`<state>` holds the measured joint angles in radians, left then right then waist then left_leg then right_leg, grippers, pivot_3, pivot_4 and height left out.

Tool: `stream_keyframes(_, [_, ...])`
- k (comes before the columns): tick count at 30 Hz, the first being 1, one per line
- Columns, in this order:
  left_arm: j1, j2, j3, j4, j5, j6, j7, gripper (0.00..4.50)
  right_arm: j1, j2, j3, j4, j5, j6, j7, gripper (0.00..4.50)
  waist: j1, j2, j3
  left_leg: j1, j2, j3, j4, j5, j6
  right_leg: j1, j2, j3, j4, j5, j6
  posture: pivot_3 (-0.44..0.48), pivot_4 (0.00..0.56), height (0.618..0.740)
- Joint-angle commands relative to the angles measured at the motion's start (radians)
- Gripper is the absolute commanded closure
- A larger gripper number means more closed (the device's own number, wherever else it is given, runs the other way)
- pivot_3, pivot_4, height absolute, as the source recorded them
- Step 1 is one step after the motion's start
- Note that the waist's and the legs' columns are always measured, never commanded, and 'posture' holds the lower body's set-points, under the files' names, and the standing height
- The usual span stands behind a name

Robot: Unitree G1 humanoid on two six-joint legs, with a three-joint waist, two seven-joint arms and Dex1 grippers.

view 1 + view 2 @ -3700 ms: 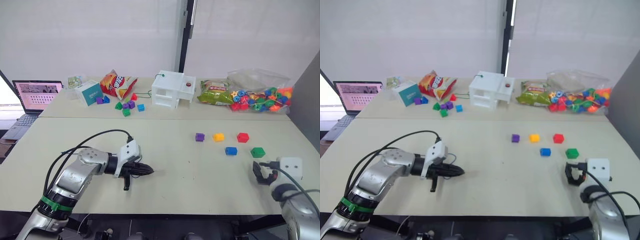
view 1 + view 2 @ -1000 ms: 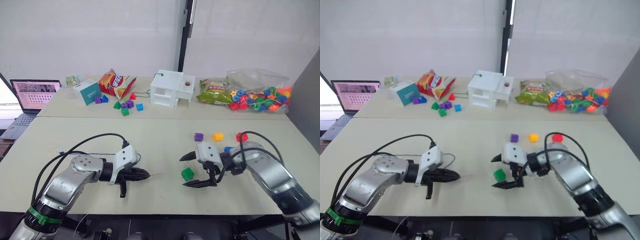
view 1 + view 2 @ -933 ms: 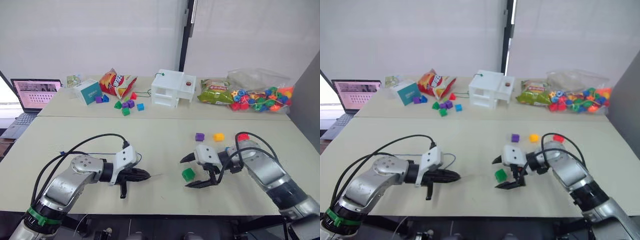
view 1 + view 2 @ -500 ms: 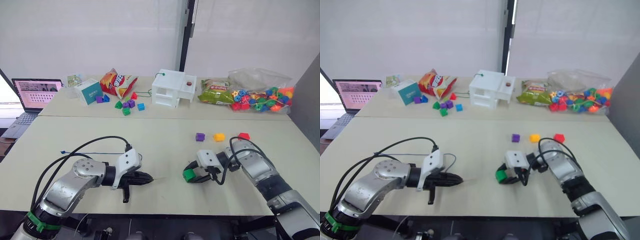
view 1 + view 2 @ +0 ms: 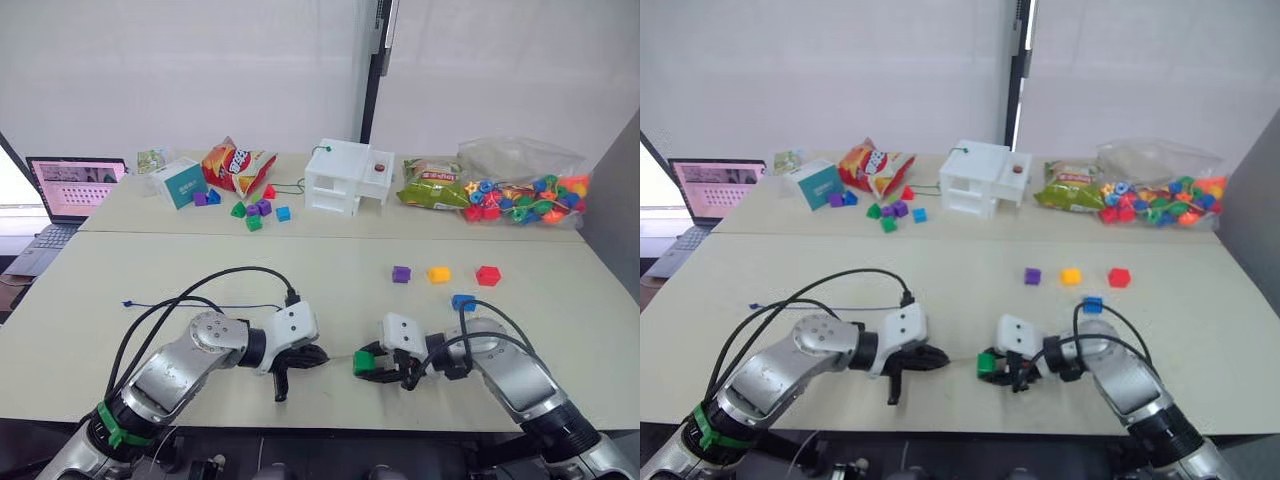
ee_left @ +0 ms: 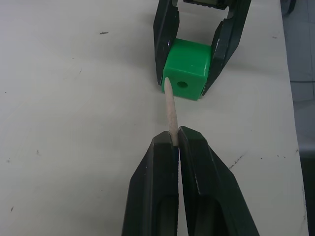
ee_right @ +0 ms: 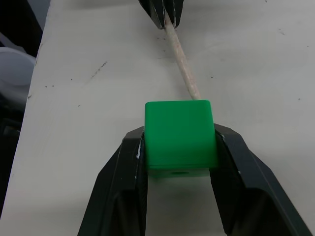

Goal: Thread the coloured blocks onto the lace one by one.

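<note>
My right gripper (image 5: 372, 366) is shut on the green block (image 6: 189, 73), holding it just above the table near the front edge. Facing it from the left, my left gripper (image 5: 318, 355) is shut on the pale stiff tip (image 6: 170, 108) of the lace. The tip's end meets the block's face just beside its hole. The dark-blue lace (image 5: 200, 307) trails off to the left across the table. The purple block (image 5: 400, 273), yellow block (image 5: 437, 274) and red block (image 5: 488, 275) sit in a row farther back on the right. The blue block (image 5: 462, 302) lies nearer.
Along the far table stand a laptop (image 5: 70, 190), a teal box (image 5: 180, 185), a chips bag (image 5: 235, 168), small mixed blocks (image 5: 255, 212), a white toy house (image 5: 345, 180) and a clear bag of beads (image 5: 520, 195). Black cables loop over my left arm.
My right gripper has shut on the green block and brought it left and nearer. My left gripper has moved right with the lace tip up to the block.
</note>
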<state>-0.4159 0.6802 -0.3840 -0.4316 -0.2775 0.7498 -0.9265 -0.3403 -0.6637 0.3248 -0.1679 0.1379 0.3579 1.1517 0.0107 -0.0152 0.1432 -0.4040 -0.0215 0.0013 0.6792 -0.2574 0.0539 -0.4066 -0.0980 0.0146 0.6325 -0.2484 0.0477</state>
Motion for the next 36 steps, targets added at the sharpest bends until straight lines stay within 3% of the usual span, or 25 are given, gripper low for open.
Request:
stream_keyframes(1, [-0.026, 0.008, -0.015, -0.004, 0.006, 0.009, -0.019, 4.5, 0.017, 0.001, 0.001, -0.037, -0.002, 0.037, -0.027, 3.31, 0.0, 0.0, 0.0, 0.0, 0.0, 0.0, 0.0, 0.0, 0.0, 0.0, 0.0, 0.0, 0.0, 0.0, 0.0, 0.0, 0.15, 0.74])
stream_keyframes(23, [-0.09, -0.028, -0.092, 0.068, 0.052, -0.046, -0.086, 4.5, 0.017, -0.005, 0.028, -0.091, 0.001, 0.08, -0.038, 3.31, 0.0, 0.0, 0.0, 0.001, 0.0, 0.001, 0.001, 0.0, 0.0, 0.002, 0.002, -0.001, 0.0, 0.0, 0.0, 0.0, 0.15, 0.74])
stream_keyframes(36, [-0.116, -0.072, -0.078, 0.092, 0.051, -0.083, -0.146, 4.5, 0.041, -0.009, 0.021, -0.121, 0.003, 0.113, -0.057, 3.31, 0.002, 0.0, 0.0, 0.002, 0.0, 0.0, 0.002, 0.0, 0.0, 0.004, 0.002, -0.001, 0.0, 0.0, 0.0, 0.0, 0.15, 0.74])
